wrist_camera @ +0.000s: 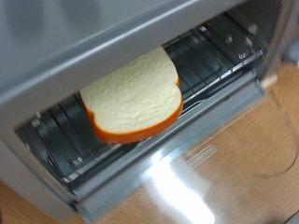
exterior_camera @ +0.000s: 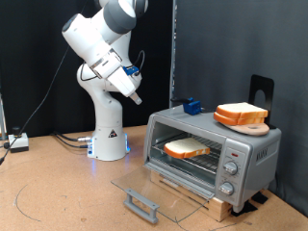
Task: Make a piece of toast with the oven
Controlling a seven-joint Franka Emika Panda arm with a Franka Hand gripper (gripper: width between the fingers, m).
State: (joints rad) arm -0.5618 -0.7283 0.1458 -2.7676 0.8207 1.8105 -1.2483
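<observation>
Surface (exterior_camera: 58,188) of brown wood is carrying everything: white arm base at the exterior view's left, oven (exterior_camera: 252,152) at the exterior view's right. Oven is sitting w/ its glass drop door (exterior_camera: 159,192) lying fully open and flat, handle toward the exterior view's bottom. On the oven roof, a round wooden board (exterior_camera: 252,126) is holding a stack of spare slices (exterior_camera: 241,114), w/ a small blue object (exterior_camera: 192,105) near them toward the exterior view's left.

Piece of toast (wrist_camera: 133,96) is lying flat on the wire rack (wrist_camera: 210,58) inside the cavity, pale face up, orange-brown crust showing along its near edge; in the wrist view that edge is sitting close to the rack's front, nearly over the lip.

Hand (exterior_camera: 132,92) is hanging high above the surface, well apart from the oven, towards the exterior view's left; nothing is showing between its fingers, but whether they're spread or closed I can't tell, too small in the exterior view and not showing in the wrist view.

As judged: loading looks done, door not yet closed. To do this stage well, the slice should be sitting far enough in that the rising door isn't clipping the crust, and any push on the door should be going under its handle edge, slow, w/o jolting the 1 slice or the stack on top.
</observation>
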